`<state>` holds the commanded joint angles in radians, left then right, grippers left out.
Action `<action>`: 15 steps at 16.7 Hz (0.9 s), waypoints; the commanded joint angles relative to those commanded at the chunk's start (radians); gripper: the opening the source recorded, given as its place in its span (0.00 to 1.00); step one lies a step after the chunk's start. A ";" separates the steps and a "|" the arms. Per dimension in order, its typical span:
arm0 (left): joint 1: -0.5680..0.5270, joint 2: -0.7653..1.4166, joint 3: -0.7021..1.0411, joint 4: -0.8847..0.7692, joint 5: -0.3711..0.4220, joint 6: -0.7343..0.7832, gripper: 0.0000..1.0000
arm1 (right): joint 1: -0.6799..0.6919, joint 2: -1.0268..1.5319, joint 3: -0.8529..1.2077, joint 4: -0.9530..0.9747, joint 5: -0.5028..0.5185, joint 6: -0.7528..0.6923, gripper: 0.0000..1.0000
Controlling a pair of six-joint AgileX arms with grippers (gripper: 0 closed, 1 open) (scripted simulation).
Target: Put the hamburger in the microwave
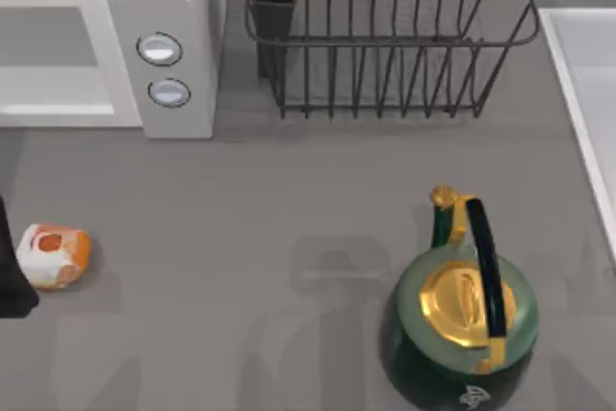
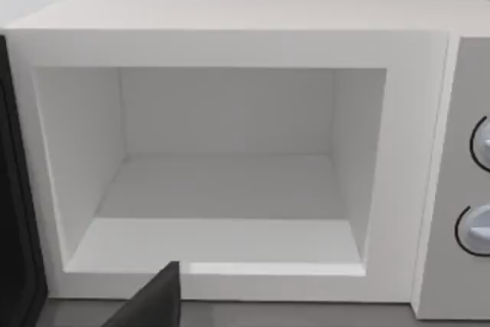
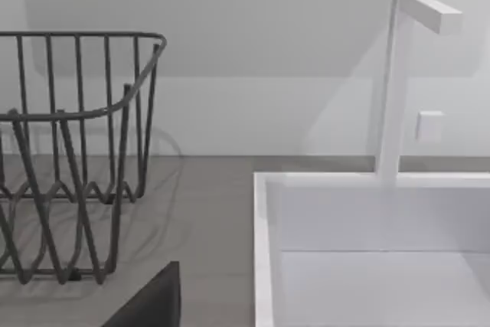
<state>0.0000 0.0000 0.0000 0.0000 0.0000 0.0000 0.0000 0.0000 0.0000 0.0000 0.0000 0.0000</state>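
The small rounded orange-and-white hamburger (image 1: 55, 255) with its reddish patch lies on the grey bench (image 1: 289, 209) at the far left edge of the top view, roughly at nine o'clock from the bench's middle. A dark part of the left arm (image 1: 12, 276) sits just beside it, at its nine o'clock, so the left arm is judged much the nearer of the two. Whether its jaws are open or closed cannot be told; in the left wrist view a single dark finger (image 2: 153, 300) juts in low before the cavity.

The large white boxy microwave (image 1: 106, 45), with two round silver-grey knobs (image 1: 160, 48) on its side panel, stands at about twelve o'clock from the hamburger, its wide front cavity (image 2: 230, 174) open and bare and facing the left wrist camera. The hamburger is near-round, so its long axis matters little; the likely carry runs straight toward twelve o'clock.

The right arm looks parked by the white sink (image 3: 367, 250); one dark finger (image 3: 153, 300) shows there, and its jaw state cannot be told.
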 joint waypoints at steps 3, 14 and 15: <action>0.000 0.010 0.009 -0.007 0.000 0.000 1.00 | 0.000 0.000 0.000 0.000 0.000 0.000 1.00; -0.028 0.778 0.524 -0.430 0.000 0.027 1.00 | 0.000 0.000 0.000 0.000 0.000 0.000 1.00; -0.031 0.880 0.588 -0.482 0.000 0.030 1.00 | 0.000 0.000 0.000 0.000 0.000 0.000 1.00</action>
<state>-0.0315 0.8804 0.5878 -0.4819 -0.0002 0.0305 0.0000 0.0000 0.0000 0.0000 0.0000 0.0000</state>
